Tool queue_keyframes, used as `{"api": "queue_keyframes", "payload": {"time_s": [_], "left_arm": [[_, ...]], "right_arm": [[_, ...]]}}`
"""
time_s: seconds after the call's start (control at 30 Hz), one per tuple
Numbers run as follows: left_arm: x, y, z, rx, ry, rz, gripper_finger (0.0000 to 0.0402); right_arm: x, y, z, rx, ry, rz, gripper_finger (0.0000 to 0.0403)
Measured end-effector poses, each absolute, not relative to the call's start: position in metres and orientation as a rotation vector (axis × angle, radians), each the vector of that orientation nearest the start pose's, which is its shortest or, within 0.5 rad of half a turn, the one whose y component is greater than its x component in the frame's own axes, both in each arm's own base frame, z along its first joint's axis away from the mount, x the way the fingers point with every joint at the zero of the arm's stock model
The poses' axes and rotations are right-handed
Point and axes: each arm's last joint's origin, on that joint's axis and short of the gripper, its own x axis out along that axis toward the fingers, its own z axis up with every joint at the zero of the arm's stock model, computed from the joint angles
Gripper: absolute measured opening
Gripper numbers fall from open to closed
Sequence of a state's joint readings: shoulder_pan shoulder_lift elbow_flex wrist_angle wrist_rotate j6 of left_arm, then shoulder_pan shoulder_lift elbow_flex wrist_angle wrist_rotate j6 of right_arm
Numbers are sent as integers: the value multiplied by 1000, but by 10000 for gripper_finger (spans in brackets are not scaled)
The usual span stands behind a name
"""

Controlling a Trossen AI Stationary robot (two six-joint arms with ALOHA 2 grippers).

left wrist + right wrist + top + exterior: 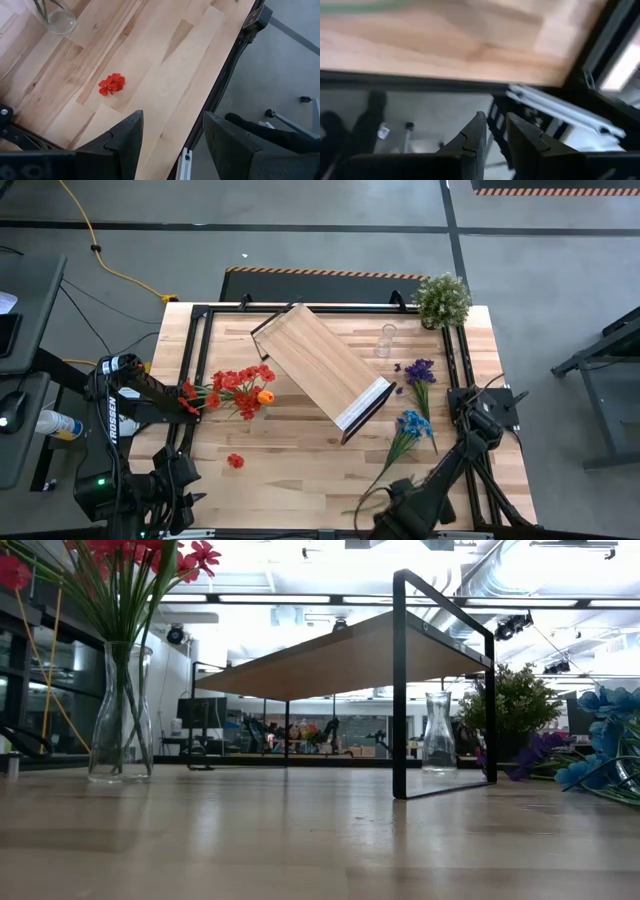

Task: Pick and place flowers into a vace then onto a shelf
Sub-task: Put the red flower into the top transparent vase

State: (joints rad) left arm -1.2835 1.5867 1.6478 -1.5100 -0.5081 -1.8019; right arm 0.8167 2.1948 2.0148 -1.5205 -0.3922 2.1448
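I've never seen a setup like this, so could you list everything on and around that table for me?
shelf: one, light wood with black frame, table middle, lying at an angle.
vase with red flowers: one, clear glass, left side.
empty vase: one, clear glass, far right, beyond the shelf.
loose red bloom: one, near left front edge.
purple flowers: one bunch, lying on the right.
blue flowers: one bunch, lying on the right, nearer the front.
potted plant: one, pale green, far right corner.
left gripper: open, empty, above the front left edge.
right gripper: nearly closed, empty, front right.

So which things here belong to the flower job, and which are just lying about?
Job: red flowers in a glass vase; blue flowers; purple flowers; empty glass vase; shelf; loose red bloom.
Lying about: potted plant.
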Motion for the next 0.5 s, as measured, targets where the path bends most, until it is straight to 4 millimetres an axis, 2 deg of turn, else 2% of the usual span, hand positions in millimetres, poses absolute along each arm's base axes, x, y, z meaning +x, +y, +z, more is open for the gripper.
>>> {"api": "queue_keyframes", "payload": {"time_s": [0.17,0.33,0.5], "left_arm": [[92,-261,350,-468,1016,316,239],[92,-261,350,-468,1016,317,239],[92,-261,350,-468,1023,317,239]], "right_arm": [[260,319,247,983,1807,-1208,67],[261,320,261,993,1735,-1111,67],[263,310,277,1011,1669,-1046,67]]}}
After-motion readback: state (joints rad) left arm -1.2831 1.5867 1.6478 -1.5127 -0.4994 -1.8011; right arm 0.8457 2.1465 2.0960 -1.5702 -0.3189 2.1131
